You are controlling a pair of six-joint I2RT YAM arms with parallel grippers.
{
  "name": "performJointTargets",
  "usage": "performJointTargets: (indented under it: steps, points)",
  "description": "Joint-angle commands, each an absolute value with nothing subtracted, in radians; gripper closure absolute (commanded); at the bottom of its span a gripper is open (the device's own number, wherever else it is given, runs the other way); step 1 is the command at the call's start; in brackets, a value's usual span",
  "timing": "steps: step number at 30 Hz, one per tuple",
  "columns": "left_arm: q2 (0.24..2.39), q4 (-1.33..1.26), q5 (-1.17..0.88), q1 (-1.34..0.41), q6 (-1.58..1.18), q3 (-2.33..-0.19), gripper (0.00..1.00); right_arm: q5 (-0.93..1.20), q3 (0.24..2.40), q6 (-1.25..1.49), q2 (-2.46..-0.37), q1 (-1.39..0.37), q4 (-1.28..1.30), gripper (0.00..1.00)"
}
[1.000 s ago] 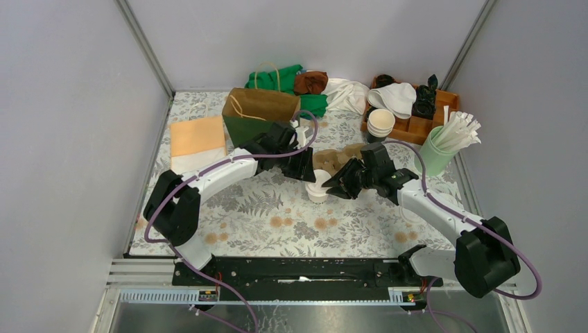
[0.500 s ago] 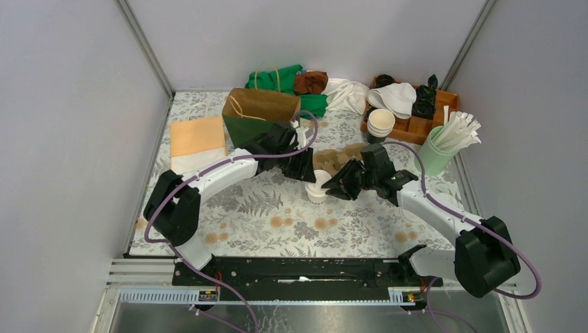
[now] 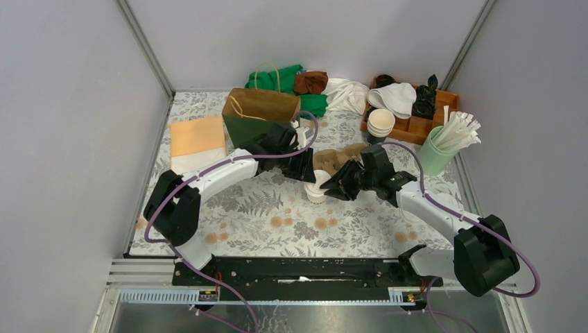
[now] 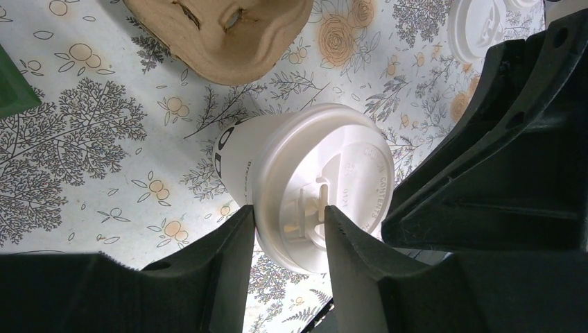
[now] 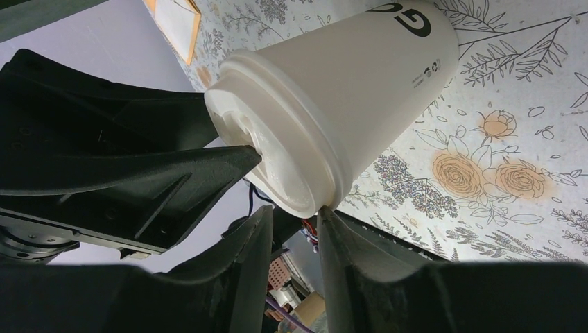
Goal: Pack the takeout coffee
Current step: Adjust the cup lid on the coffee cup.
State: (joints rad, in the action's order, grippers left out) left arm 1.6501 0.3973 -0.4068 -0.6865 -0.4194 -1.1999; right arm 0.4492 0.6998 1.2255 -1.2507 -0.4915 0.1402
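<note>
Takeout coffee [image 3: 317, 186]: white cup with its white lid on, mid-table, caught right between the two grippers
Table [image 3: 277, 225]: floral-print cover, with most of the clutter lined up along the back
Left arm [image 3: 222, 172]: stretched in from the left, wrist right by the cup
Right arm [image 3: 437, 208]: stretched in from the right, meeting the other at the same spot
Paper bag [image 3: 258, 105]: dark green outside, at the back left of centre, green fabric [image 3: 284, 75] behind it
Orange sheet [image 3: 197, 135]: flat by the left edge, well apart from the action
Wooden tray [image 3: 424, 126]: back right, compartments holding dark and white items
Cup carrier [image 4: 222, 35]: brown moulded pulp, just beyond the coffee and clear of it
Green holder [image 3: 433, 158]: near the right edge, white sticks fanning out of it
Cup stack [image 3: 381, 122]: lidless cups at the tray's left end
Spare lid [image 4: 482, 28]: white, flat on the table, apart from the cup
Left gripper [image 4: 288, 218]: clamped on the coffee at the lid's edge, one finger against the cup wall under the rim, the other across the lid's top
Right gripper [image 5: 295, 211]: fingers part-way apart, tips right at the lid's rim; a grip or a mere touch, I can't tell
</note>
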Motion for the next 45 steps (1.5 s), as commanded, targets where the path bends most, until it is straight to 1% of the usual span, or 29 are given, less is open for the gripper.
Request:
performJointTargets:
  steps: [1, 6, 13, 17, 24, 30, 34, 39, 45]
  points:
    - [1.613, 0.379, -0.411, -0.698, -0.428, -1.191, 0.55, 0.404, 0.676, 1.177, -1.291, -0.499, 0.234, 0.61]
    - [1.616, 0.394, -0.398, -0.698, -0.424, -1.238, 0.54, 0.384, 0.752, 1.157, -1.254, -0.499, 0.29, 0.58]
    - [1.623, 0.438, -0.37, -0.698, -0.41, -1.32, 0.5, 0.347, 0.887, 1.072, -1.246, -0.496, 0.408, 0.51]
    - [1.624, 0.46, -0.357, -0.698, -0.405, -1.352, 0.48, 0.328, 0.929, 1.024, -1.247, -0.483, 0.44, 0.51]
    - [1.585, 0.474, -0.331, -0.698, -0.426, -1.339, 0.46, 0.298, 1.029, 0.894, -1.292, -0.47, 0.493, 0.51]
    - [1.48, 0.46, -0.296, -0.7, -0.501, -1.273, 0.46, 0.224, 1.158, 0.694, -1.309, -0.466, 0.522, 0.5]
    - [1.411, 0.454, -0.244, -0.719, -0.549, -1.255, 0.46, 0.144, 1.139, 0.641, -1.251, -0.466, 0.481, 0.49]
    - [1.335, 0.474, -0.163, -0.757, -0.603, -1.247, 0.46, 0.04, 1.081, 0.601, -1.166, -0.466, 0.457, 0.5]
    - [1.205, 0.48, -0.089, -0.805, -0.68, -1.148, 0.46, 0.029, 1.059, 0.588, -1.149, -0.467, 0.446, 0.49]
